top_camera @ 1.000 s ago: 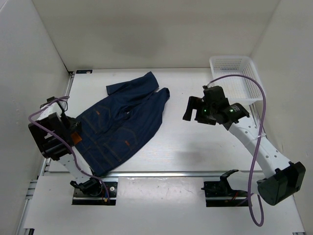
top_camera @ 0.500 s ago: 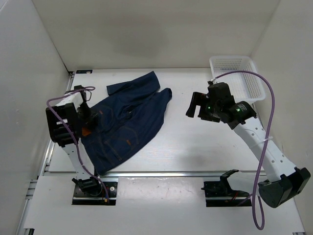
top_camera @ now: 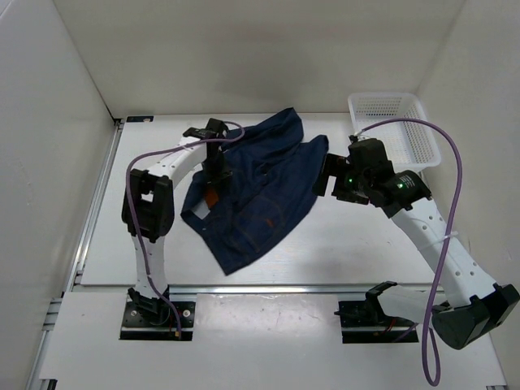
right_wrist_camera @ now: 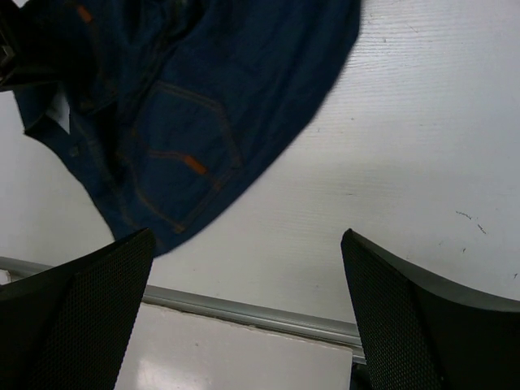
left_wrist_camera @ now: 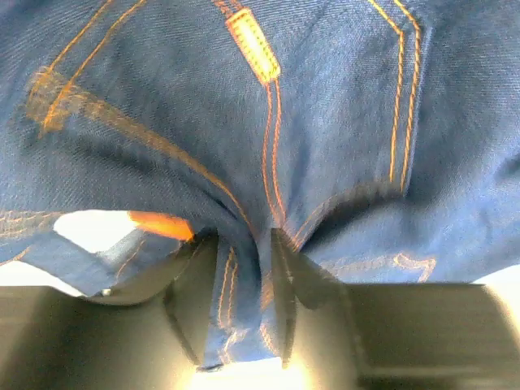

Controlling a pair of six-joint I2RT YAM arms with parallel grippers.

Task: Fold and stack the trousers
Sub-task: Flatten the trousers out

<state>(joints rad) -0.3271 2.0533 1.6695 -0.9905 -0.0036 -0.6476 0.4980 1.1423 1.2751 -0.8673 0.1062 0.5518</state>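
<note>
The dark navy jeans (top_camera: 260,191) with tan stitching lie spread across the middle of the table, waist end lifted at the left. My left gripper (top_camera: 213,180) is shut on a bunched fold of the jeans near the waistband; the pinched cloth shows between its fingers in the left wrist view (left_wrist_camera: 248,301). My right gripper (top_camera: 325,172) is open and empty, hovering just right of the jeans' right edge. In the right wrist view the jeans (right_wrist_camera: 179,106) fill the upper left, with a back pocket showing, and bare table lies between the wide-open fingers (right_wrist_camera: 89,301).
A white plastic basket (top_camera: 398,130) stands at the back right corner. A metal rail (top_camera: 268,288) runs along the table's near edge, also seen in the right wrist view (right_wrist_camera: 244,313). White walls enclose the left, back and right sides.
My left gripper has swept from the table's left edge up and rightward, dragging the jeans toward the centre and right. The right gripper has shifted only slightly and stayed open.
</note>
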